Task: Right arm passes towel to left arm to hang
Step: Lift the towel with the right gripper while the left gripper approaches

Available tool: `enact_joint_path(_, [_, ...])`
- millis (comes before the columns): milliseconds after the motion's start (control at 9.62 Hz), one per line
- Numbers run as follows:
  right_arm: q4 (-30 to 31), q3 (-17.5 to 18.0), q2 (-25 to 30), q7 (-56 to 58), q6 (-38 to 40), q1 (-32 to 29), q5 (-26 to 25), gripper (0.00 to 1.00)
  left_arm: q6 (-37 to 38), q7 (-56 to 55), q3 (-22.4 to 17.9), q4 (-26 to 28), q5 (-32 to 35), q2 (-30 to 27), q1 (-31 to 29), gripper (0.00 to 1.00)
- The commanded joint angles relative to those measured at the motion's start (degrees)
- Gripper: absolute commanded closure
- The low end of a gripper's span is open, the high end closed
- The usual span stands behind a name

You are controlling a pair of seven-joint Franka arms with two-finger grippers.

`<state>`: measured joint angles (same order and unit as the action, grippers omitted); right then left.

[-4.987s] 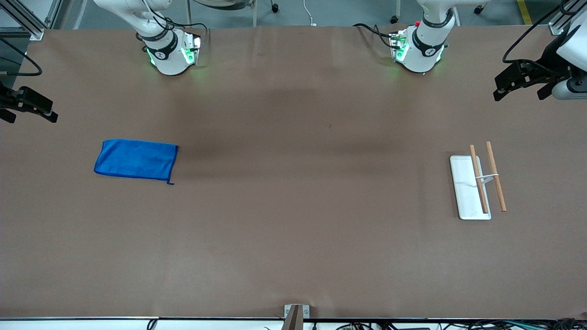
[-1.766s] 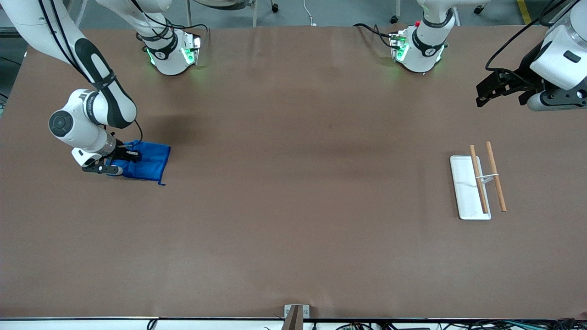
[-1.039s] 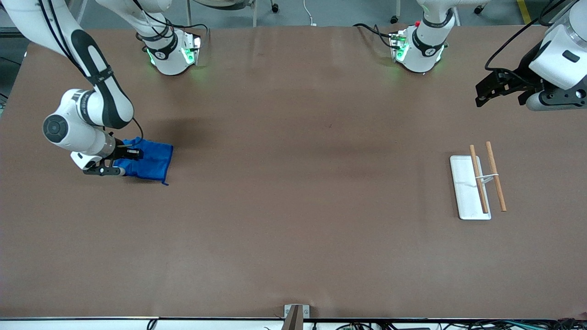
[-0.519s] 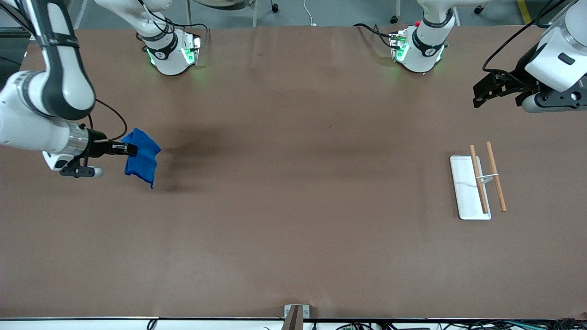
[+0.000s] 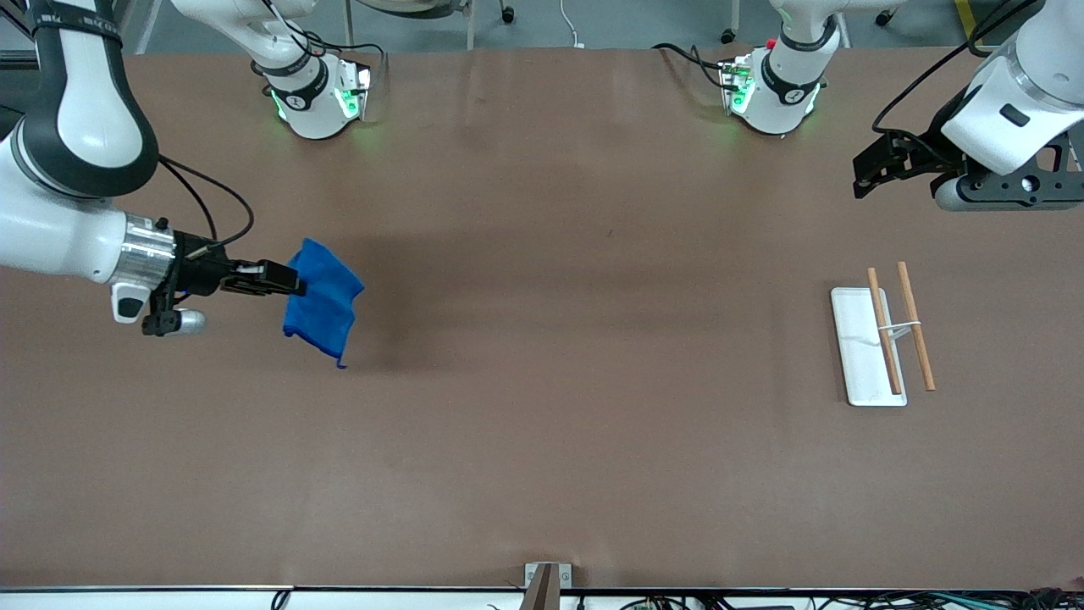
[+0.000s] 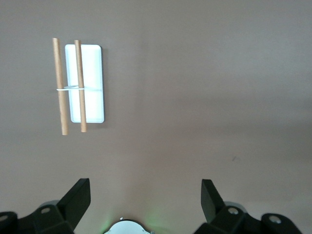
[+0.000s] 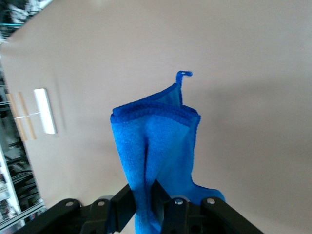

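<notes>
The royal-blue towel hangs bunched in the air from my right gripper, which is shut on its edge over the table toward the right arm's end. In the right wrist view the towel droops from the pinching fingers, its small tag loop sticking out. My left gripper is open and empty, held in the air over the left arm's end of the table; its fingers stand wide apart. The rack has two wooden rods on a white base.
The rack also shows in the left wrist view and small in the right wrist view. The two arm bases stand along the table's edge farthest from the front camera. Brown table surface lies between towel and rack.
My right gripper reached the flat towel, closed on its edge, lifted it off the table and carried it toward the table's middle. My left gripper drifted slightly toward the middle.
</notes>
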<state>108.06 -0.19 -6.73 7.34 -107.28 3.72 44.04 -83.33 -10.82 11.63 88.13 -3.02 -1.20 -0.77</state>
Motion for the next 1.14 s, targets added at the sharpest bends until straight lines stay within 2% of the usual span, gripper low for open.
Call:
enact_joint_path(0, [-1.6,-0.3,-0.6,0.3,-0.1,2.8,8.8,1.00,0.3,1.9,0.1,0.5,-1.3,2.6,0.1,0.00])
enact_joint_path(104, [-2.0,-0.3,-0.6,0.2,-0.1,4.3,13.5,1.00,0.2,3.9,0.1,0.2,-4.4,4.4,0.2,0.00])
enact_joint_path(208, [-2.0,-0.3,-0.6,0.2,0.0,5.0,18.2,1.00,0.0,4.7,-0.1,-1.8,-10.6,5.5,-0.6,0.00])
enact_joint_path(416, [-2.0,-0.3,-0.9,0.7,-0.1,8.4,28.1,1.00,0.3,4.9,-0.4,-1.5,-20.2,5.8,-0.6,0.00])
enact_joint_path(623, [-2.1,-0.3,-1.1,0.8,-0.1,10.9,37.7,1.00,0.1,7.4,-0.6,-1.0,-34.9,9.3,-1.9,0.00])
enact_joint_path(727, [-2.1,-0.3,-1.2,0.8,-0.2,12.4,42.2,1.00,-0.3,11.6,-0.6,0.6,-47.8,11.6,-3.3,0.00])
enact_joint_path(831, [-2.1,-0.3,-1.4,0.8,-0.5,14.3,47.6,1.00,-0.4,18.3,-0.6,1.4,-52.6,13.4,-4.0,0.00])
enact_joint_path(935, [-2.2,-0.3,-1.7,0.8,-2.1,16.0,50.6,1.00,-0.3,21.7,-0.5,2.1,-55.4,15.0,-4.1,0.00])
enact_joint_path(1039, [-3.0,-0.3,-2.3,0.8,-2.7,17.6,53.9,1.00,-0.3,23.6,-0.5,6.8,-63.4,15.1,-4.6,0.00])
